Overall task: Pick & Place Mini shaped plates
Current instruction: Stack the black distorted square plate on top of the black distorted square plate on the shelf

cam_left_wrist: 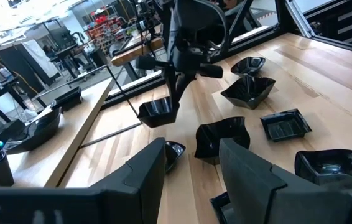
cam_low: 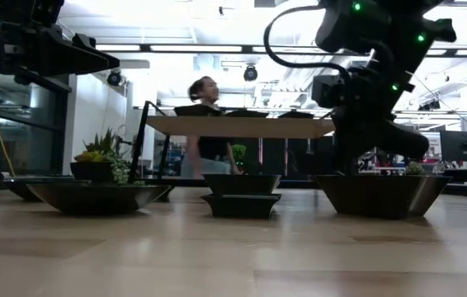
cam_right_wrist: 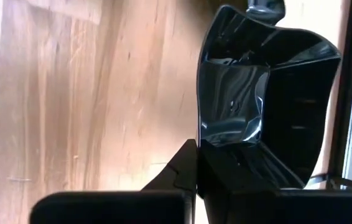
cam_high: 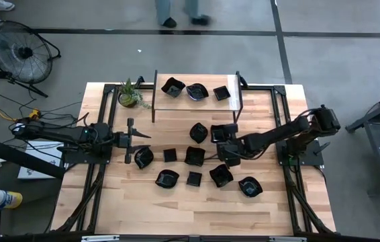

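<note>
Glossy black square plate (cam_right_wrist: 260,106) fills the right wrist view, its rim clamped between the dark fingers (cam_right_wrist: 182,171) of the right pincer (cam_high: 225,142); seen from above, this pincer sits over the middle of the worktop (cam_high: 291,202), beside the foot of the raised shelf (cam_high: 197,101), closed on the plate's edge; the left wrist view shows the same plate (cam_left_wrist: 158,112) hanging at the tip of the right arm, apparently just clear of the wood. Left pincer (cam_high: 131,140) waits near the worktop's left side, fingers (cam_left_wrist: 145,171) partly open and holding nothing, just beside a rounded plate (cam_high: 143,157). Remaining mini shaped plates lie loose across the centre of the worktop: a wavy-rimmed plate (cam_high: 199,132), small square plate (cam_high: 170,154), another square plate (cam_high: 194,178), a leaf-like plate (cam_high: 167,179) and a rounded plate at the right (cam_high: 249,186); three more plates (cam_high: 195,91) rest on the raised shelf. Small potted plant (cam_high: 129,94) stands at the worktop's far left corner; a floor fan (cam_high: 19,50) stands beyond it; a person (cam_low: 205,124) appears behind the shelf in the low view.
</note>
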